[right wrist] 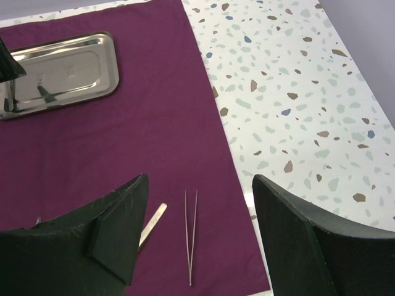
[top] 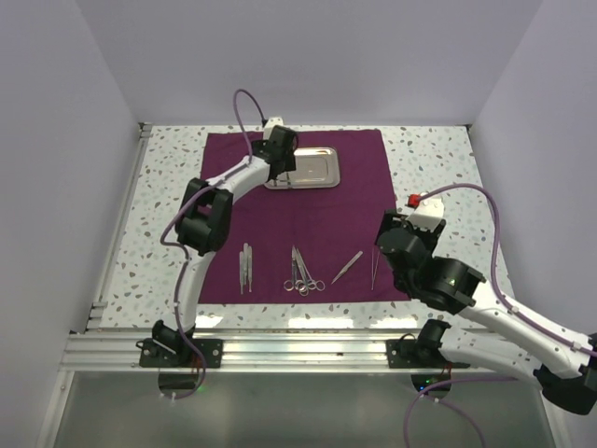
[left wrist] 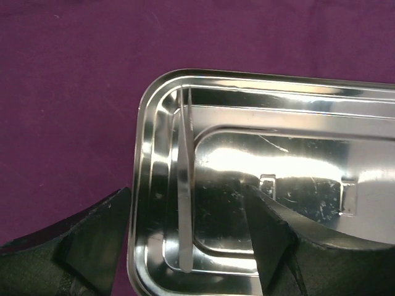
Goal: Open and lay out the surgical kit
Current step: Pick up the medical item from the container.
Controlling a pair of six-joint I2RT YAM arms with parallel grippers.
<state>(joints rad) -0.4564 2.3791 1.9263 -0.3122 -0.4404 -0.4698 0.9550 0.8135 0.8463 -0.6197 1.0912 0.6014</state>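
Note:
The dark purple cloth (top: 298, 210) lies spread flat on the table. The steel tray (top: 303, 169) sits at its far middle. My left gripper (top: 280, 151) hangs open over the tray's left end. In the left wrist view (left wrist: 185, 237) its jaws straddle flat tweezers (left wrist: 184, 191) that lie in the tray (left wrist: 290, 160). On the cloth's near part lie slim probes (top: 245, 268), scissors and forceps (top: 302, 273), flat tweezers (top: 347, 267) and thin tweezers (top: 374, 266). My right gripper (top: 395, 239) is open and empty above the thin tweezers (right wrist: 191, 237).
The speckled table (right wrist: 290, 80) shows bare to the right of the cloth. A red-and-white part (top: 422, 201) sits on the right arm. White walls close the sides and back. An aluminium rail (top: 308, 350) runs along the near edge.

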